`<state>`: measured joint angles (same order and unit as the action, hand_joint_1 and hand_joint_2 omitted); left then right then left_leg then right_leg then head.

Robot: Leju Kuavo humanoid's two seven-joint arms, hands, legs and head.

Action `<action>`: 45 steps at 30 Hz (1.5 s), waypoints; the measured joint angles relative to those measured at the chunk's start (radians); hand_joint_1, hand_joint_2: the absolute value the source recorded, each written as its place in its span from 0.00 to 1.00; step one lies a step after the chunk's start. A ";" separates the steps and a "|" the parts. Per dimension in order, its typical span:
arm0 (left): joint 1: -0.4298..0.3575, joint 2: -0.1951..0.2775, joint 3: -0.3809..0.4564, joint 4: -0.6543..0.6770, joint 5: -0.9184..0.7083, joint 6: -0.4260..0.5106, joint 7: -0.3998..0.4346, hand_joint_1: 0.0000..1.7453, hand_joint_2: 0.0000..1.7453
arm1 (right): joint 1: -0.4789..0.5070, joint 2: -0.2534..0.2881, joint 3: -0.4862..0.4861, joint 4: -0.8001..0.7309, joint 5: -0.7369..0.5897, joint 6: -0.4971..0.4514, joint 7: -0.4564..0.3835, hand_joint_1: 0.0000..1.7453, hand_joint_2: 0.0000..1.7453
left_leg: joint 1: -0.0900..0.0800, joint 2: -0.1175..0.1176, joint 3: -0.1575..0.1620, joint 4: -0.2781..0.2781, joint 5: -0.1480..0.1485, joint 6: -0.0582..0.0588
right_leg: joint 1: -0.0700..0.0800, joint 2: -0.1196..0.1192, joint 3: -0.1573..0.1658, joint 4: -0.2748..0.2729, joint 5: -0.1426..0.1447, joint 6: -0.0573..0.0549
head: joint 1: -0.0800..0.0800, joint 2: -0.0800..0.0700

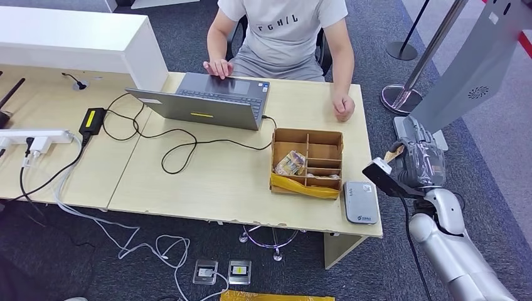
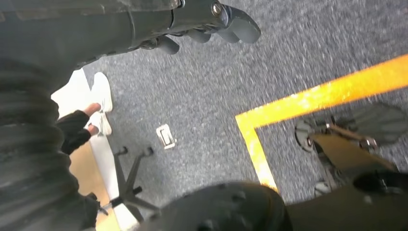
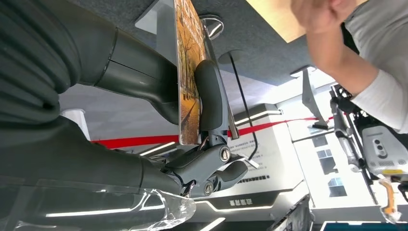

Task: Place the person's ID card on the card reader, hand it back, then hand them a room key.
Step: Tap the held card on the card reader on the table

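Observation:
My right hand hovers just off the table's right edge, level with the cardboard box. It pinches a room key card, printed with orange autumn trees, between thumb and finger; a corner of the card sticks out toward the table. The grey card reader lies at the table's front right corner with nothing on it. The cardboard box with compartments holds more printed cards. The person sits behind the table, one fist on the far right of it. My left hand hangs over the carpet, holding nothing.
An open laptop stands before the person, whose other hand rests on it. Black cables and a power brick lie at left. A grey sign panel and a stanchion base stand to the table's right.

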<state>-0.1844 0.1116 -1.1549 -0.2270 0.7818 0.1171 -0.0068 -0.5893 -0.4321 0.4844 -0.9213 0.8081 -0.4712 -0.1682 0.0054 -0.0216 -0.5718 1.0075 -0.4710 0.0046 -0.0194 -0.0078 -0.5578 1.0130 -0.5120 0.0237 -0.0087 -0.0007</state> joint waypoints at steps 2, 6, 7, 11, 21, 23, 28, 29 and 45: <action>0.000 -0.001 0.000 0.000 0.005 0.000 0.001 0.00 0.00 | 0.014 -0.004 -0.010 0.024 -0.024 -0.017 -0.021 1.00 1.00 | 0.000 0.000 0.000 0.000 0.000 0.000 | 0.000 0.000 0.000 0.000 0.000 0.000 | 0.000 0.000; 0.001 -0.002 0.000 0.000 0.011 0.004 0.006 0.00 0.00 | 0.047 -0.010 -0.025 0.064 -0.060 -0.040 -0.046 1.00 1.00 | 0.000 0.001 0.000 0.000 -0.001 -0.001 | 0.000 0.001 0.000 0.000 0.000 0.000 | 0.000 0.000; 0.001 -0.002 0.000 0.000 0.012 0.006 0.008 0.00 0.00 | 0.053 -0.010 -0.028 0.073 -0.064 -0.042 -0.048 1.00 1.00 | 0.000 0.001 0.000 0.000 -0.001 -0.001 | 0.000 0.001 0.000 0.000 0.000 0.000 | 0.000 0.000; 0.001 -0.003 0.000 0.000 0.012 0.008 0.011 0.00 0.00 | 0.078 -0.008 -0.031 0.103 -0.068 -0.043 -0.052 1.00 1.00 | 0.000 0.001 0.000 0.000 -0.001 -0.001 | 0.000 0.002 0.000 0.000 0.000 0.000 | 0.000 0.000; 0.001 -0.004 0.000 0.000 0.018 0.021 0.009 0.00 0.00 | 0.136 0.010 -0.027 0.126 -0.076 -0.043 -0.058 1.00 1.00 | 0.000 0.002 0.000 0.000 -0.001 -0.001 | 0.000 0.002 0.000 0.000 0.000 0.000 | 0.000 0.000; 0.001 -0.004 0.001 0.000 0.045 0.030 0.008 0.00 0.00 | 0.143 0.013 -0.025 0.125 -0.083 -0.043 -0.048 1.00 1.00 | 0.000 0.002 0.000 0.000 -0.001 -0.001 | 0.000 0.002 0.000 0.000 0.000 0.000 | 0.000 0.000; 0.002 -0.003 0.028 0.000 0.170 0.079 0.011 0.00 0.00 | 0.168 0.015 -0.019 0.104 -0.098 -0.042 -0.011 1.00 1.00 | 0.000 0.002 0.000 0.000 -0.001 -0.001 | 0.000 0.002 0.000 0.000 0.000 0.000 | 0.000 0.000; 0.003 -0.002 0.039 0.000 0.201 0.091 0.014 0.00 0.00 | 0.175 0.014 -0.018 0.096 -0.101 -0.041 -0.004 1.00 1.00 | 0.000 0.002 0.000 0.000 -0.001 -0.001 | 0.000 0.002 0.000 0.000 0.000 0.000 | 0.000 0.000; 0.008 0.001 0.102 -0.001 0.145 0.111 -0.041 0.00 0.00 | 0.192 0.015 0.002 0.027 -0.113 -0.021 -0.013 1.00 1.00 | 0.000 0.002 0.000 0.000 -0.001 -0.001 | 0.000 0.003 0.000 0.000 0.000 0.000 | 0.000 0.000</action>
<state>-0.1768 0.1122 -1.0529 -0.2276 0.9273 0.2281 -0.0473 -0.3972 -0.4174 0.4862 -0.8944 0.6951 -0.4920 -0.1807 0.0057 -0.0193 -0.5716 1.0073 -0.4717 0.0037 -0.0191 -0.0051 -0.5577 1.0128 -0.5115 0.0234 -0.0089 -0.0007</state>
